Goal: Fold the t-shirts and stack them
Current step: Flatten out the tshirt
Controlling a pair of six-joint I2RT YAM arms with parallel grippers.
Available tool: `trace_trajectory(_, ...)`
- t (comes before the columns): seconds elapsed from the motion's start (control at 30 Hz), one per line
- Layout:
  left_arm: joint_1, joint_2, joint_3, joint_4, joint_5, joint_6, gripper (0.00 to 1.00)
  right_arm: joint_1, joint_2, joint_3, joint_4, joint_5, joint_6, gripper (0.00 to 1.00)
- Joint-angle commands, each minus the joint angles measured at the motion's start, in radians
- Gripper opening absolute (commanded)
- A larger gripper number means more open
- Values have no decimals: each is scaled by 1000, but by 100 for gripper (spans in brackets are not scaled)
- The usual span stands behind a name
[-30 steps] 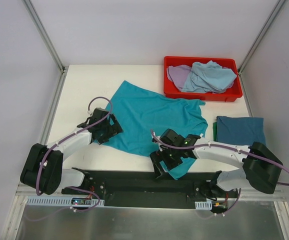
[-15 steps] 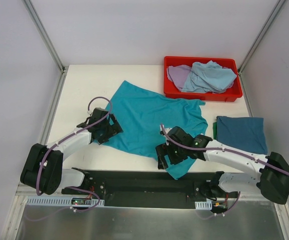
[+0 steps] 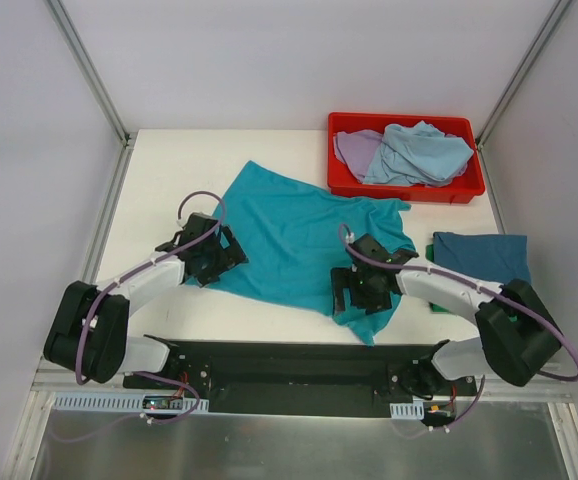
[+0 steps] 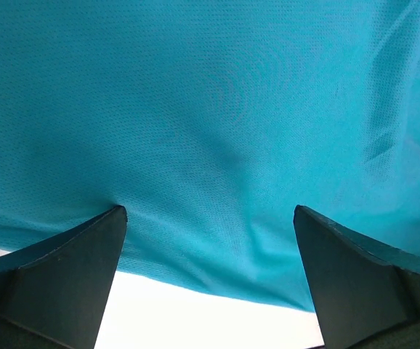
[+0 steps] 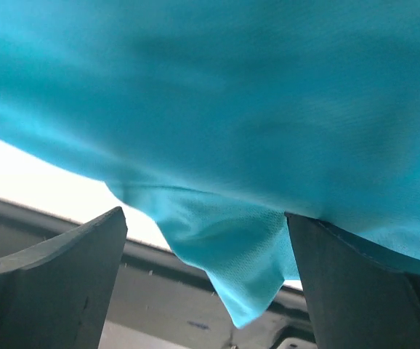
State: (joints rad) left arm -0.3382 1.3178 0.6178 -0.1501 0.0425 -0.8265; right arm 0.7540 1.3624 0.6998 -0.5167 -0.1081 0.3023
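Between the wide-spread, released fingers of the left gripper (image 4: 210, 211): left hem of the teal t-shirt (image 3: 299, 235), fine mesh weave. Likewise spread and gripping nothing, right gripper (image 5: 206, 214) at its rumpled near corner. Lies mid-table (image 3: 169, 170), opened out, creased, skewed. Beyond, right: folded dark blue t-shirt (image 3: 479, 260).

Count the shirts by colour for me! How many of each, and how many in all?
Teal shirt: 1
Pale blue shirt: 1
Lavender shirt: 1
Dark blue shirt: 1
Green shirt, only an edge showing under the dark blue one: 1
Total: 5 shirts
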Motion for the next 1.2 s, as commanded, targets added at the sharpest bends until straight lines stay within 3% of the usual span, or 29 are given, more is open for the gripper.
trace_trajectory(0.0, 7, 40, 23, -5, 26, -5, 99, -174, 93, 18, 56, 102, -123, 96)
trace_trajectory(0.17, 2, 86, 80, 15, 46, -5, 99, -373, 143, 139, 44, 104, -189, 97)
trace_trajectory(0.27, -7, 104, 120, 23, 49, 1, 99, -397, 94, 188, 17, 157, -238, 98)
trace_trajectory(0.4, -12, 68, 123, 23, 57, 6, 99, -386, -15, 207, -77, 128, -249, 98)
trace_trajectory(0.53, -15, -53, 56, 21, 27, -3, 99, -334, -192, 77, -91, 33, -207, 98)
trace_trajectory(0.7, -12, -248, -56, -8, -91, -45, 99, -162, -321, -17, -63, -8, -206, 97)
trace_trajectory(0.87, -12, -351, -116, -35, -130, -60, 99, -47, -218, -31, -32, -27, -172, 85)
trace_trajectory(1.07, -12, -322, -121, -66, -132, -56, 99, -24, -45, -16, -39, 80, -177, 78)
trace_trajectory(1.17, -12, -278, -96, -74, -121, -42, 99, -24, 38, 20, -57, 102, -170, 62)
